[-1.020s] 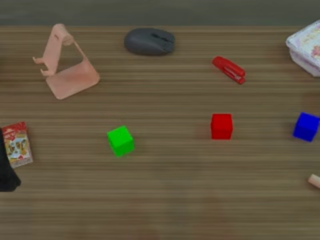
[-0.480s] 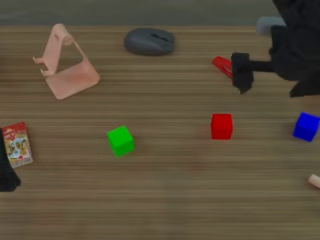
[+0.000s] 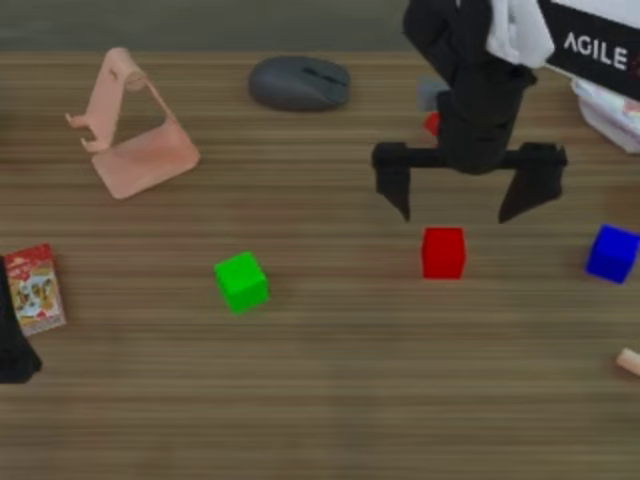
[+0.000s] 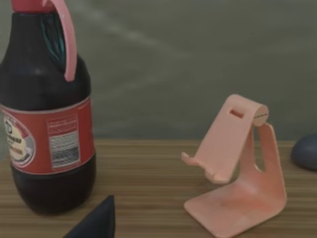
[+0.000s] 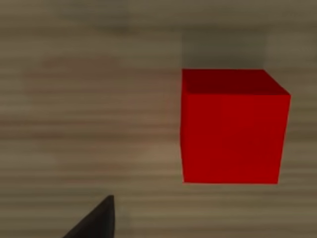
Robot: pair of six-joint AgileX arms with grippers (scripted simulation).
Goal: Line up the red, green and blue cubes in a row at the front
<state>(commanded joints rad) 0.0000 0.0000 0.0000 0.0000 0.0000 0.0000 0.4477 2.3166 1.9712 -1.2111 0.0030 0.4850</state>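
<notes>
Right of centre in the top view, the right gripper is seen hanging over the table, its two dark fingers spread wide apart with nothing held between them. The red cube is found just below the fingertips in the frame, resting on the wood, set between the lines of the two fingers but nearer the left one, and it is not touched by either. From the right wrist view the red cube is shown large at the right of the picture, flat on the table, with one dark fingertip at the lower left, well apart from it.

The green cube is placed left of centre, and the blue cube lies near the right edge, roughly level with the red one. A grey mouse and a pink phone stand are seen along the upper part of the frame. A small printed card box is found at the left edge.

The left arm is parked at the lower left edge, where only a dark part of the left gripper is visible; whether its fingers are apart or together cannot be told. In its wrist view a dark bottle is shown standing upright beside the phone stand.
</notes>
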